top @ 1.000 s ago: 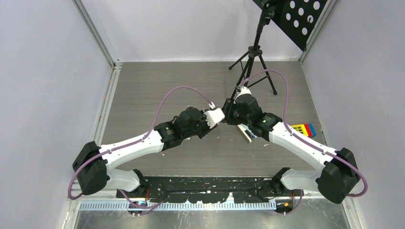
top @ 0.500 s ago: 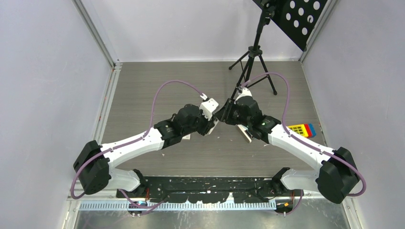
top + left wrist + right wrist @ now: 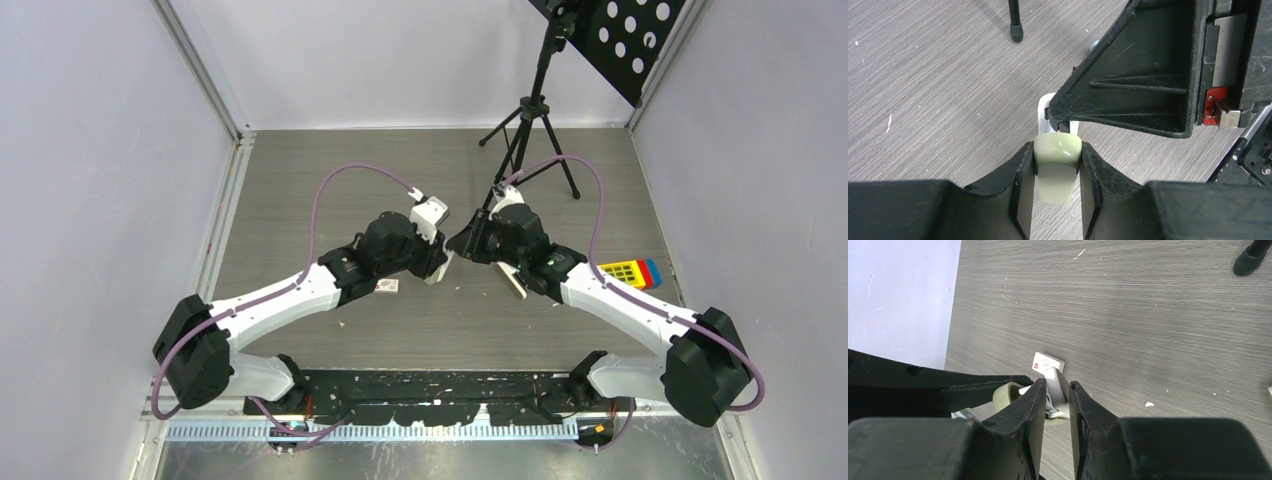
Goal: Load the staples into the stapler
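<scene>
Staples box: small, white, reddish mark. It lies flat on the table, at centre frame in the right wrist view just above the fingertips, and just left of centre in the top view, below the left wrist. Neither arm touches it. No loose strip of staples is visible anywhere.

Stapler: pale cream-green body, lifted off the table at centre of the top view, where the two arms meet.

Left gripper: clamped on the stapler's rounded end, one finger on each side, firm contact.

Right gripper: jaws narrow, set either side of the stapler's white upper piece. Cannot tell whether the pads actually press on it.

Also noted: tripod at upper right of the top view, and a multicoloured item at the right edge, well apart from the work.

Progress, as judged: early. The stapler is picked up and steadied, and the second arm looks placed to pull it open. Left to do: expose the magazine, fetch a strip from the box, seat it, close the stapler.
</scene>
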Available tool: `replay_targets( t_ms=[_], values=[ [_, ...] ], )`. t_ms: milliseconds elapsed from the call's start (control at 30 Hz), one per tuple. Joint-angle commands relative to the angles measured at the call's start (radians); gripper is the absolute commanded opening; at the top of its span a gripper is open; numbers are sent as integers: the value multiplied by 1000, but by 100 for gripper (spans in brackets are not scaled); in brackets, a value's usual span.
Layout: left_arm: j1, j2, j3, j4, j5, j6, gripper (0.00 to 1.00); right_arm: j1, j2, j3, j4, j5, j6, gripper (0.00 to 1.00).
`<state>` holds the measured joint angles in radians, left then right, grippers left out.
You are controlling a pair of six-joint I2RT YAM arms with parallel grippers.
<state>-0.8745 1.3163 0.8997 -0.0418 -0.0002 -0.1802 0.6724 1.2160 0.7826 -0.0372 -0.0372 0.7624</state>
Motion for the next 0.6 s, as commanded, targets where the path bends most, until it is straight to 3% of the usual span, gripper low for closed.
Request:
replay_targets(
  t_ms=[0, 233, 567],
  values=[
    [3, -24, 20, 134, 90, -14, 0, 6, 18, -16, 92, -37, -14, 27],
    [8, -78, -14, 167, 97, 13, 0, -9, 26, -20, 94, -19, -11, 1],
    [73, -246, -135, 219, 9, 54, 0, -244, -83, -92, 223, -166, 201, 0]
  ],
)
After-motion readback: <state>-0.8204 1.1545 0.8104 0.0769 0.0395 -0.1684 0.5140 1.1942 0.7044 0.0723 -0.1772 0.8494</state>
